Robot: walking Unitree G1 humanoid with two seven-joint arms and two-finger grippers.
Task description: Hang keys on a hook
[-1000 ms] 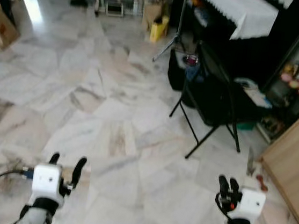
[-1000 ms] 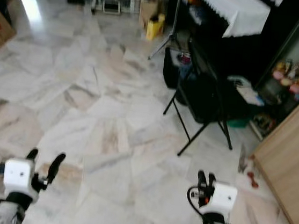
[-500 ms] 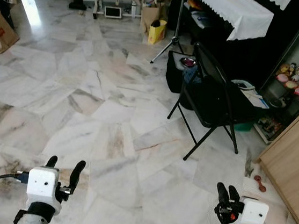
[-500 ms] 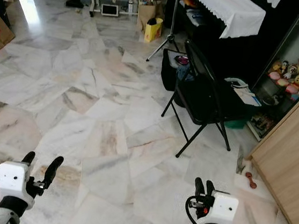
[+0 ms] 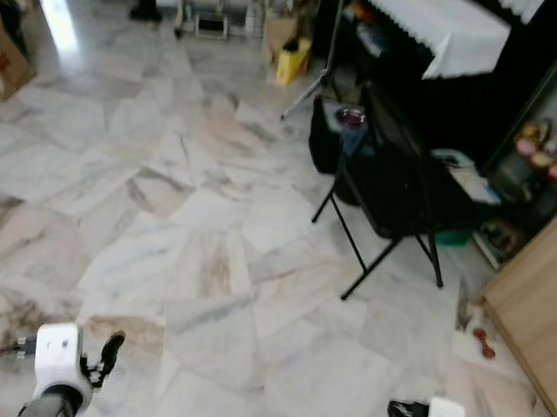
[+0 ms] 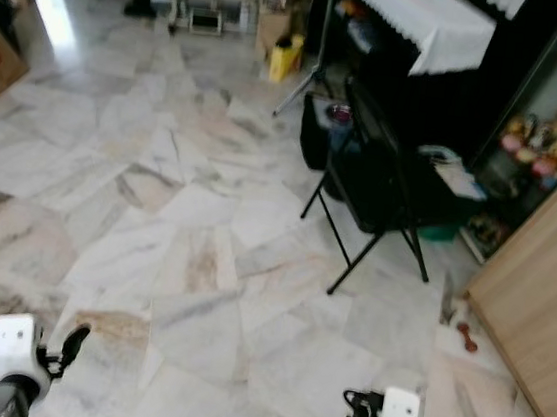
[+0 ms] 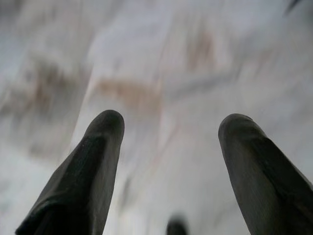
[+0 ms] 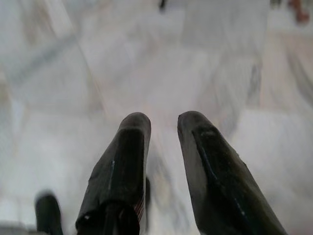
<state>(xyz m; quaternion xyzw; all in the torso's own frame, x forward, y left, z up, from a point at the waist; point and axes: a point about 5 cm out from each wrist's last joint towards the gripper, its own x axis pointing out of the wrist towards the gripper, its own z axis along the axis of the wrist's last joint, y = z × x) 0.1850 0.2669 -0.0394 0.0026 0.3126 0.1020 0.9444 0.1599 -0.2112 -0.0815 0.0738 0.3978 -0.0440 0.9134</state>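
Change: both arms have dropped lower in the head views than half a second ago, and the scene has gone soft with blur, but the robot is judged to be standing in place.
Left gripper point(image 5: 110, 348): low over the marble floor point(image 5: 203, 250), jaws wide apart in its wrist view point(image 7: 168, 147), nothing between them.
Right gripper point(image 5: 398, 415): low on the robot's right, jaws nearly together with a narrow gap in its wrist view point(image 8: 164, 142); no object can be seen in them.
Keys: cannot be made out anywhere; neither gripper appears to carry them.
Hook: none can be picked out in the room ahead.
Surroundings: a black folding chair point(image 5: 392, 186) stands ahead and to the right, near a wooden cabinet point(image 5: 550, 300); a yellow bag point(image 5: 295, 54) sits further back, well apart from both.
Meaning for the task: judged to be at an early stage, with the robot staying in one place and the keys yet to be found.
Risk: blur makes small things on the floor hard to spot.
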